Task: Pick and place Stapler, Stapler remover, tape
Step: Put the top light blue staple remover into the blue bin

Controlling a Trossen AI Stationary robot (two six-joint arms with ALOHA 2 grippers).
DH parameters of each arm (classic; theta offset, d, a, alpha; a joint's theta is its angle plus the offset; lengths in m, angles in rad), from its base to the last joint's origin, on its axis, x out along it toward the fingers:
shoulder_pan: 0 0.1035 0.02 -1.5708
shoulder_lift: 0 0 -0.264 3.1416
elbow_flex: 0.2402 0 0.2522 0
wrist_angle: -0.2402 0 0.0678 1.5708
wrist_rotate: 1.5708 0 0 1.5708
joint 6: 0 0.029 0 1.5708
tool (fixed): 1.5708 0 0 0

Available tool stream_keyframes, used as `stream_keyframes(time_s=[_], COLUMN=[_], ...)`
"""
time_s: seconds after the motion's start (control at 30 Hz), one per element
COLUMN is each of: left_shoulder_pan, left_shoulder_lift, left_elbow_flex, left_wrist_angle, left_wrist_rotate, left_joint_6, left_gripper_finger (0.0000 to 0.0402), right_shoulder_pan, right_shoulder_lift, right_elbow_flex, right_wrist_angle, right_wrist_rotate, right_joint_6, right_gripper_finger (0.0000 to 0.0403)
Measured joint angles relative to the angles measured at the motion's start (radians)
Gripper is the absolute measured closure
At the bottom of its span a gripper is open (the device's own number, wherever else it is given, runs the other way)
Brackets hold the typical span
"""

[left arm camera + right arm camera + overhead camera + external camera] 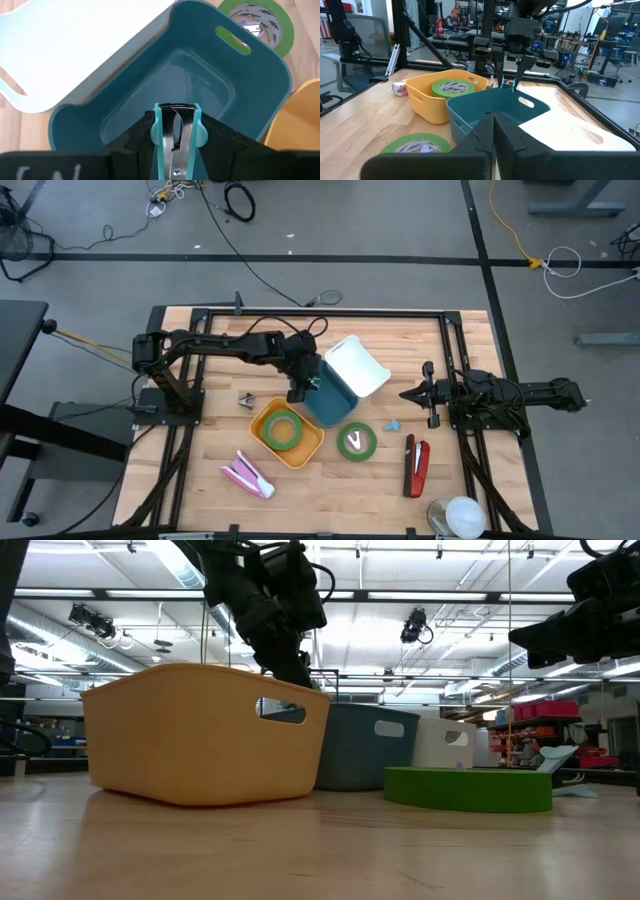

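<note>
I've got the left hand (174,150) clamped on the teal staple remover (174,131), hanging right over the open blue bin (322,402), so this drop looks moments away but isn't made yet. One green tape roll (283,429) already sits inside the yellow bin (305,453); a second green roll (356,441) lies loose on the table (210,480) just beside the blue bin, and the red stapler (415,464) is untouched nearer the right arm. The right hand (408,394) waits off to the side, fingers pressed together. Room's tight here: the white bin (357,364) leans on the blue bin's far rim and the yellow bin crowds the near side, so I'd release straight down, then lift clear.
</note>
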Motion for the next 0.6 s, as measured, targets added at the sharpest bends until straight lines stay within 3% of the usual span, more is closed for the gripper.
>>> stream_keyframes(time_s=[0.3, 0.6], left_shoulder_pan=[0.000, 0.000], left_shoulder_lift=[0.000, 0.000], left_elbow_flex=[0.000, 0.000], left_wrist_angle=[0.000, 0.000], left_wrist_rotate=[0.047, 0.059], left_joint_6=[0.000, 0.000], left_gripper_finger=[0.0253, 0.0154], right_shoulder_pan=[0.000, 0.000], right_shoulder_lift=[0.000, 0.000], right_elbow_flex=[0.000, 0.000], right_wrist_angle=[0.000, 0.000], right_wrist_rotate=[0.000, 0.000], right_joint_6=[0.000, 0.000], right_gripper_finger=[0.0390, 0.0390])
